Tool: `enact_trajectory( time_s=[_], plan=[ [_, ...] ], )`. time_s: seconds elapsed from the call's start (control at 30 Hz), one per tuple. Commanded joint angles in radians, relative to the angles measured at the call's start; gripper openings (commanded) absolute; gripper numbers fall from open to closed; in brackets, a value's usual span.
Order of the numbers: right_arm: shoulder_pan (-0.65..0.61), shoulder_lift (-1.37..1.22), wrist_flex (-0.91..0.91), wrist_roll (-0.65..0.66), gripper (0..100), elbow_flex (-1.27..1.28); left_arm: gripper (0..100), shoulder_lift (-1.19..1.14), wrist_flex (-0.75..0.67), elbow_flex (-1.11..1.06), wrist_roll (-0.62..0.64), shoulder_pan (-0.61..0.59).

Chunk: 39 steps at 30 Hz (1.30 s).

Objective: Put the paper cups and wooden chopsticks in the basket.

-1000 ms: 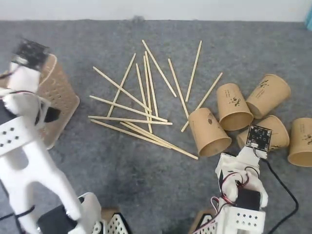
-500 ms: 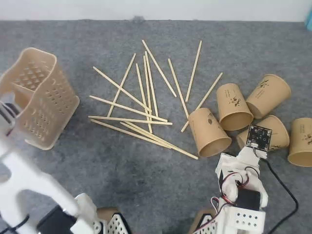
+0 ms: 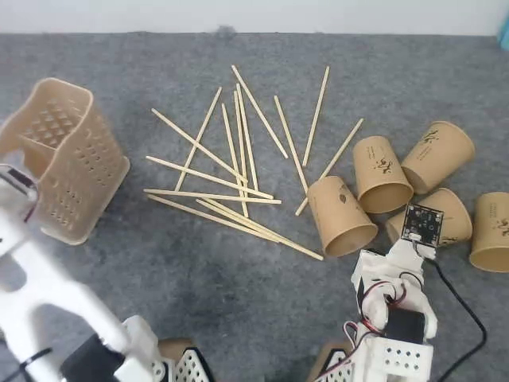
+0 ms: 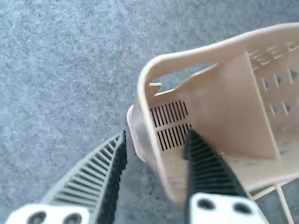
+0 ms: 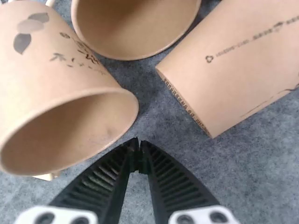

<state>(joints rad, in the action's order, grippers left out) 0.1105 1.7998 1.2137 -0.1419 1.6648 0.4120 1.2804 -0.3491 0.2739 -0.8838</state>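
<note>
Soft, even light falls from above. The gray table point(image 3: 238, 302) looks evenly bright from left to right. The basket point(image 3: 67, 159) drops a faint, fuzzy shadow along its near side. The paper cups point(image 3: 382, 171) and chopsticks point(image 3: 211, 196) have only thin, pale shadows under them. In the right wrist view, the inside of one paper cup point(image 5: 60, 135) gets darker deeper in.

Rightmost paper cup point(image 3: 492, 232) — cut off.
</note>
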Motion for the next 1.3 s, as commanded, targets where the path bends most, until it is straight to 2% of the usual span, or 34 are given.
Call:
enact_trajectory(
  time_s=[0.0,0.07,0.2,0.3,0.4,0.53,0.73,0.83,1.0,1.13,1.27],
  plan=[
    [0.013,0.01,-0.013,-0.002,0.8,0.018,0,0.017,-0.034,0.007,0.009,0.043],
    [0.015,0.01,-0.012,-0.002,0.8,0.018,1,0.017,-0.051,0.007,-0.012,0.061],
    [0.015,0.01,-0.012,-0.002,0.8,0.018,1,0.014,-0.061,0.021,-0.21,0.095],
    [0.015,0.01,-0.013,-0.002,0.8,0.018,1,-0.041,-0.038,0.071,-0.232,0.101],
    [0.015,0.01,-0.016,-0.002,0.8,0.018,1,-0.19,0.028,0.199,-0.307,0.121],
    [0.015,0.01,-0.016,-0.002,0.8,0.018,1,-0.494,0.17,0.516,-0.361,0.137],
    [0.015,0.01,-0.019,-0.002,0.8,0.018,1,-0.985,0.474,1.276,-0.37,0.112],
    [0.013,0.01,-0.019,-0.002,0.8,0.018,1,-1.119,0.482,1.512,-0.391,0.101],
    [0.008,0.01,-0.021,-0.002,0.8,0.018,1,-1.105,0.482,1.501,-0.523,0.121],
    [0.008,0.01,-0.039,-0.002,0.8,0.018,1,-1.033,0.48,1.388,-0.528,0.146],
    [0.008,0.01,-0.041,-0.002,0.8,0.018,1,-0.927,0.479,1.247,-0.611,0.193]
  ],
)
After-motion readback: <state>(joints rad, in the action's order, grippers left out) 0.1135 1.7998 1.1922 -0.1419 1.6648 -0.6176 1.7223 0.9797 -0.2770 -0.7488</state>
